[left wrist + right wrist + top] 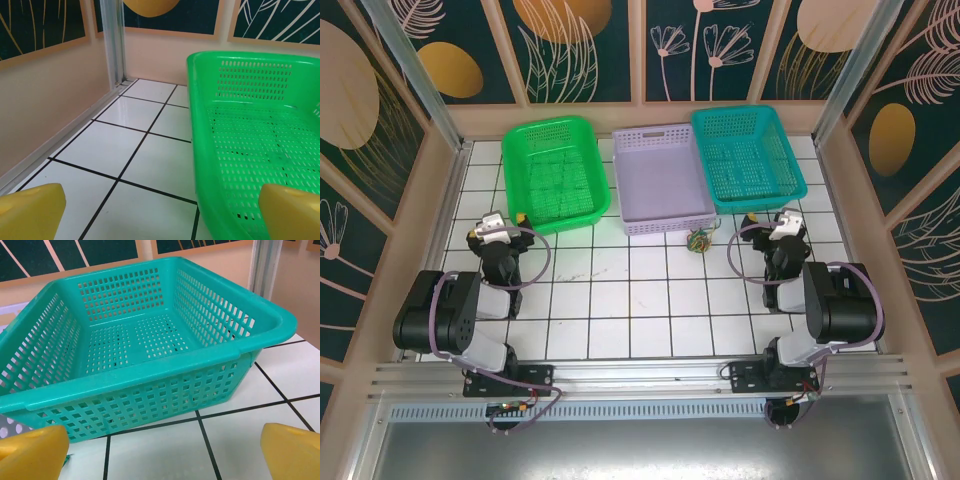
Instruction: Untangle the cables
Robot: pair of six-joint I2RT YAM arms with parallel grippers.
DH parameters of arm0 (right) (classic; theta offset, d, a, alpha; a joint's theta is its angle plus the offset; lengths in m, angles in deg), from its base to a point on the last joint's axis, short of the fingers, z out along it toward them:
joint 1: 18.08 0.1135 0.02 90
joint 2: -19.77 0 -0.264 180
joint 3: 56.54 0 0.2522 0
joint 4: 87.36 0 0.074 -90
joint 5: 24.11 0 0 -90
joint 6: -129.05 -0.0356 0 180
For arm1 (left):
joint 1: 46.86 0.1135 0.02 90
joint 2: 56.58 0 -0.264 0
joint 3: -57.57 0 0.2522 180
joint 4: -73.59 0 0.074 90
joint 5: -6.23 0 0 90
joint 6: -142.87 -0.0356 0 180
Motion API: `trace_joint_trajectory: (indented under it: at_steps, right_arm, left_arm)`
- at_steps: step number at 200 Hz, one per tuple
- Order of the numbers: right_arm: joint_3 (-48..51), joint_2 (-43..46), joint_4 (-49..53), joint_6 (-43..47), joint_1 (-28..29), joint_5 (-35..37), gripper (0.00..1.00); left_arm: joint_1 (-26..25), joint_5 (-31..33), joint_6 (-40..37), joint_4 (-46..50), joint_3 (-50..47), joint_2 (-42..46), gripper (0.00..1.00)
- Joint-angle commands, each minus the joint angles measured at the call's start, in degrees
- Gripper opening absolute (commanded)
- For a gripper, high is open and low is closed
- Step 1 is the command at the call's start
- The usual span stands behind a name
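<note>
My left claw (160, 215) and right claw (165, 455) gape empty. The cables (699, 239) (a small knotted ball) look light and limp; I'd pinch an outer loop.

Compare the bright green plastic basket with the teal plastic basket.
The bright green plastic basket sits left of the lilac basket; the teal plastic basket sits right. Green's walls carry small slots, teal's larger square holes. The cable tangle lies nearer teal. Both are empty, rectangular.

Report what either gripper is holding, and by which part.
Nothing is held. The left gripper and the right gripper are both open and empty; the cables lie in a bundle in front of the lilac basket.
</note>
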Motion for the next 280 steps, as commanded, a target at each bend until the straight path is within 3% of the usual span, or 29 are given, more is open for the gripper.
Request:
trace_joint_trajectory:
  at_steps: [1, 133, 148, 156, 168, 181, 193, 222, 240, 251, 258, 264, 271, 280]
  right_arm:
    - [-1.04, -0.28, -0.32, 0.34, -0.36, -0.69, 0.99]
    - [-0.68, -0.24, -0.98, 0.39, -0.3, -0.68, 0.99]
    - [0.1, 3.03, 0.2, -0.22, 0.06, 1.88, 0.99]
    - [0.66, 5.94, 1.63, -0.63, 0.3, 4.09, 0.99]
    - [1.75, 11.41, 4.05, -1.14, 1.15, 8.28, 0.99]
    - [2.47, 18.3, 7.76, -2.18, 1.56, 11.95, 0.99]
    - [1.61, 25.51, 14.23, -4.52, 1.81, 15.45, 0.99]
    - [-5.5, 40.07, 29.07, -5.12, 3.77, 20.35, 0.99]
    - [-15.26, 43.39, 39.97, -5.95, 5.45, 19.97, 0.99]
    - [-21.98, 42.13, 51.96, -23.08, 4.96, 26.62, 0.99]
    - [-28.25, 40.82, 69.07, -41.41, 3.56, 28.94, 0.99]
    - [-34.0, 39.21, 85.09, -51.28, 2.0, 27.56, 0.99]
    - [-37.16, 37.82, 94.11, -57.67, 1.11, 27.62, 0.99]
    - [-36.96, 36.92, 93.19, -55.99, 0.68, 22.41, 0.95]
  left_arm:
    - [0.49, -0.86, 0.38, -2.07, 0.44, 0.42, 0.99]
    - [0.49, -0.79, 0.46, -2.61, 0.13, 0.62, 0.99]
    - [0.48, -0.08, 0.92, -2.83, -1.69, 3.72, 0.99]
    - [0.29, -0.45, -0.12, -7.86, -4.08, 4.01, 0.99]
    - [-1.65, 7.47, 0.55, -10.44, -6.66, 7.79, 0.99]
    - [-1.62, 13.26, 3.28, 2.06, -5.98, 17.31, 0.99]
    - [-1.63, 13.7, 0.73, 11.92, -3.66, 25.11, 0.99]
    - [-1.63, 16.45, 1.21, 22.56, 1.0, 37.05, 0.99]
    - [-1.74, 14.87, 0.34, 28.72, 5.95, 42.26, 0.99]
    - [-1.72, 15.5, 1.13, 32.81, 10.4, 42.92, 0.99]
    - [-1.72, 18.12, 5.78, 37.52, 14.76, 42.52, 0.99]
    - [-1.69, 20.58, 13.99, 45.44, 20.16, 41.86, 0.99]
    - [-1.63, 20.7, 26.38, 61.41, 27.35, 40.72, 0.99]
    - [-1.63, 16.39, 35.17, 75.82, 36.38, 39.21, 0.99]
